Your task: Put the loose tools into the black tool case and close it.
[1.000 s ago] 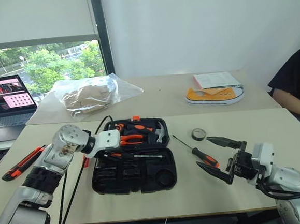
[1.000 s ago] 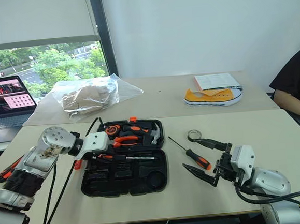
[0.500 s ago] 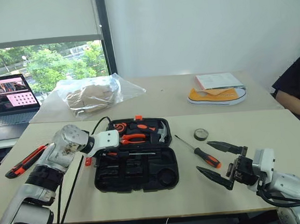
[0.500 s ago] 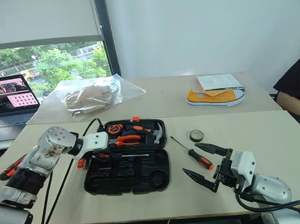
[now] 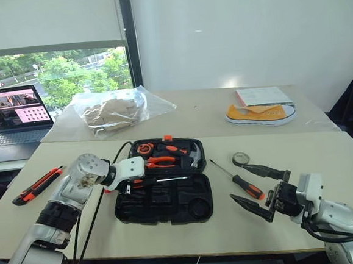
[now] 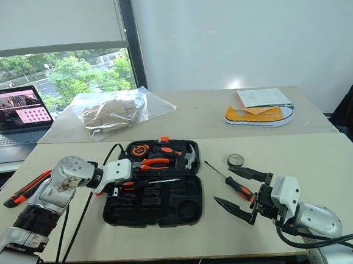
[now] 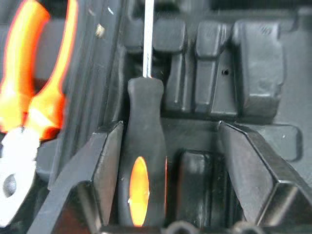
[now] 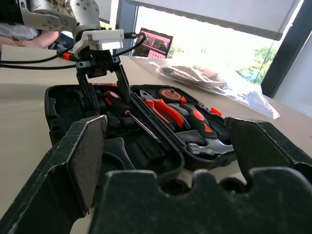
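The first screwdriver (image 7: 144, 161) lay in its recess in the black tool case (image 5: 163, 200), and my left gripper (image 7: 168, 180), clamped on it a moment earlier, had just spread its fingers around the handle. One tool was stowed. My right gripper (image 5: 257, 187) waited wide apart beside the second screwdriver (image 5: 236, 179); the tape roll (image 5: 240, 159) and utility knife (image 5: 37, 185) remained out.

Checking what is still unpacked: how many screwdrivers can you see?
2. One screwdriver lies in the black tool case, between the left gripper's open fingers; the other screwdriver lies on the table right of the case. Others may be hidden.
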### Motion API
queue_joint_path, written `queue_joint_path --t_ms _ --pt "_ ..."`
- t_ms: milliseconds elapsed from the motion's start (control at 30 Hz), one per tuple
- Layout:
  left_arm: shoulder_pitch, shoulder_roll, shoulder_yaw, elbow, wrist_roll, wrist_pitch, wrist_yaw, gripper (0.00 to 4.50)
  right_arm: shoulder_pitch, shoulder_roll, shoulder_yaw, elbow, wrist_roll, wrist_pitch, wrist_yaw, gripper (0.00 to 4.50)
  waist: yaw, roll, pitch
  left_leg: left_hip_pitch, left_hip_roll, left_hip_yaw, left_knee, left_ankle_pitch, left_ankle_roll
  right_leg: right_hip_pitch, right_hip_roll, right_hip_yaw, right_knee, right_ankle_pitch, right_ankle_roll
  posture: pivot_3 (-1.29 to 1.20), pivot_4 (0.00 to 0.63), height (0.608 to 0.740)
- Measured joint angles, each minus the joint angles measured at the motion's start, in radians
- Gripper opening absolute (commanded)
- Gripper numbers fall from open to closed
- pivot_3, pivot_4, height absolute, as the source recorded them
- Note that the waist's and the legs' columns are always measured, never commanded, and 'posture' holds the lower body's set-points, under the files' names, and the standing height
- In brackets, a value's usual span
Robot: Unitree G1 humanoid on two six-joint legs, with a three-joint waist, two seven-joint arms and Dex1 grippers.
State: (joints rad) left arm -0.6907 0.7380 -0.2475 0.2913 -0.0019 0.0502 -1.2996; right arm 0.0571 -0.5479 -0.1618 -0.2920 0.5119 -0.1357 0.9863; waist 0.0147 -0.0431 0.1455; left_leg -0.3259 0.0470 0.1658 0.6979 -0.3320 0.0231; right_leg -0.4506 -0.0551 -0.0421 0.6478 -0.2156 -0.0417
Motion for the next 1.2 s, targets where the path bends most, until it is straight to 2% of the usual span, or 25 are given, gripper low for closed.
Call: queue_joint_path --t_ms 67,100,167,200,333,367,767,900,1067,1200 --pt "0.000 0.000 0.040 -0.003 -0.041 -0.025 -0.001 3.21 -0.005 0.001 0.004 0.006 0.000 0.000 0.008 4.50 -0.003 0.000 0.000 0.000 0.000 0.000 0.000 0.000 0.000 0.000 0.000 0.000 0.000 0.000 0.000 0.00 0.150 0.740" --pt "0.000 0.000 0.051 -0.003 -0.050 -0.025 -0.001 2.68 -0.005 0.001 0.006 0.008 0.000 0.000 0.011 4.50 -0.003 0.000 0.000 0.000 0.000 0.000 0.000 0.000 0.000 0.000 0.000 0.000 0.000 0.000 0.000 0.00 0.150 0.740" --pt "0.000 -0.001 0.067 -0.003 -0.070 -0.024 0.001 2.20 -0.006 0.001 0.011 0.012 0.000 0.000 0.016 4.50 -0.004 0.000 0.000 0.000 0.000 0.000 0.000 0.000 0.000 0.000 0.000 0.000 0.000 0.000 0.000 0.00 0.150 0.740" --pt "0.001 -0.001 0.071 -0.003 -0.078 -0.021 0.001 1.70 -0.008 0.001 0.014 0.015 0.000 0.000 0.016 4.50 -0.005 0.000 0.000 0.000 0.000 0.000 0.000 0.000 0.000 0.000 0.001 0.000 0.000 0.000 0.000 0.00 0.150 0.740" --pt "0.036 -0.034 0.073 -0.002 -0.084 0.025 0.020 0.27 -0.014 0.001 0.023 0.024 0.000 0.000 0.017 4.50 -0.004 0.000 0.000 0.000 0.000 0.000 0.000 0.000 0.000 0.000 0.000 0.000 0.000 0.000 0.000 0.00 0.150 0.740" --pt "0.044 -0.044 0.070 -0.002 -0.084 0.033 0.022 0.05 -0.014 0.001 0.023 0.025 0.000 0.000 0.017 4.50 -0.004 0.000 0.000 0.000 0.000 0.000 0.000 0.000 0.000 0.000 0.000 0.000 0.000 0.000 0.000 0.00 0.150 0.740" --pt "0.041 -0.092 0.031 0.028 -0.048 0.072 0.068 0.05 -0.003 -0.002 0.021 0.024 0.001 0.000 0.013 4.50 -0.004 0.000 0.000 0.001 -0.001 0.000 0.000 0.000 0.000 0.001 0.000 0.000 0.000 0.000 0.000 0.00 0.150 0.740" --pt "0.041 -0.100 0.016 0.031 -0.034 0.119 0.085 0.05 0.000 -0.002 0.021 0.021 0.001 0.000 0.006 4.50 -0.004 0.000 0.000 0.006 0.000 0.000 -0.001 -0.001 0.001 0.011 0.000 0.000 -0.002 0.000 0.001 0.00 0.150 0.740" --pt "0.040 -0.117 0.006 0.019 -0.033 0.203 0.110 0.05 0.001 -0.001 0.021 0.019 0.000 0.000 -0.006 4.50 -0.005 0.001 -0.001 0.007 0.000 0.000 -0.001 -0.001 0.002 0.014 -0.001 0.000 -0.001 -0.004 0.008 0.00 0.150 0.740" --pt "0.071 -0.135 0.024 0.000 -0.041 0.213 0.138 0.05 0.004 -0.001 0.021 0.016 0.000 0.000 -0.009 4.50 -0.005 0.009 -0.006 0.007 -0.001 0.000 -0.001 -0.002 0.003 0.015 -0.003 0.000 -0.001 -0.004 0.008 0.00 0.150 0.740"
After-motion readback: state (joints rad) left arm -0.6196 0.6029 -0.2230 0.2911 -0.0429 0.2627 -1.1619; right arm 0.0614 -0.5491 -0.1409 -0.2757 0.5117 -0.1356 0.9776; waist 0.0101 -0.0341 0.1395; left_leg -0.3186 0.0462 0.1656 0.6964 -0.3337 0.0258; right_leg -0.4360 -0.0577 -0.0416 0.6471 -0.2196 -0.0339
